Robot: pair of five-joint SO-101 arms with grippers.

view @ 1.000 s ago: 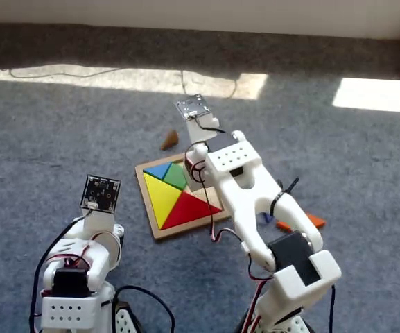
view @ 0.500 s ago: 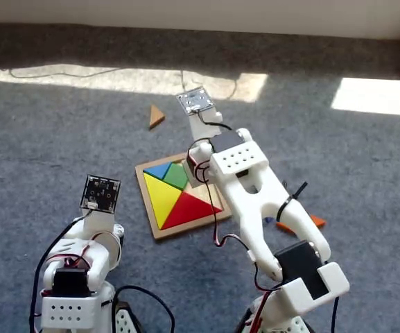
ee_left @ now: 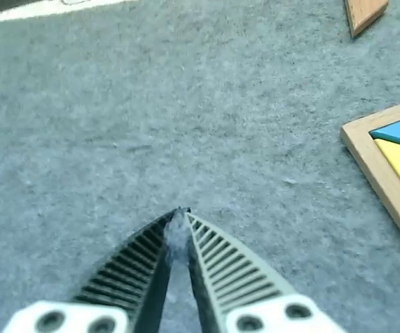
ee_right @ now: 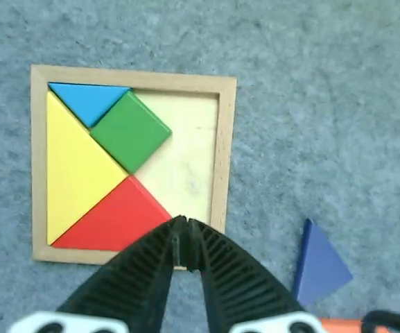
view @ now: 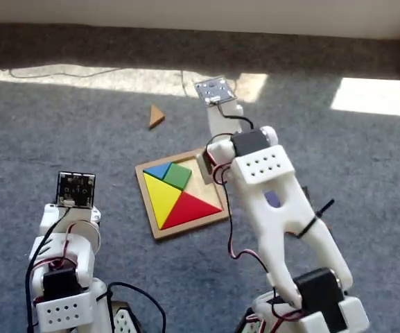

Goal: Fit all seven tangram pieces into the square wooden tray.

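The square wooden tray (view: 145, 201) lies on the grey carpet and holds a light blue triangle (ee_right: 85, 99), a green square (ee_right: 130, 130), a yellow triangle (ee_right: 75, 166) and a red triangle (ee_right: 113, 222). Its remaining part (ee_right: 186, 156) is bare wood. My right gripper (ee_right: 186, 227) hangs shut and empty above the tray's right rim. A dark blue triangle (ee_right: 319, 267) and an orange piece (ee_right: 345, 325) lie on the carpet beside the tray. A tan wooden triangle (view: 156, 116) lies beyond the tray. My left gripper (ee_left: 179, 216) is shut and empty over bare carpet, to the tray's left.
Sunlit patches (view: 373, 94) cross the carpet at the back, with a thin cable (view: 61, 71) along them. The right arm (view: 276, 201) stretches over the carpet to the tray's right. Open carpet lies left of the tray.
The tan triangle slid away from the tray's far edge to the back left. The right arm rose and shifted slightly to the right. The left arm shifted slightly left.
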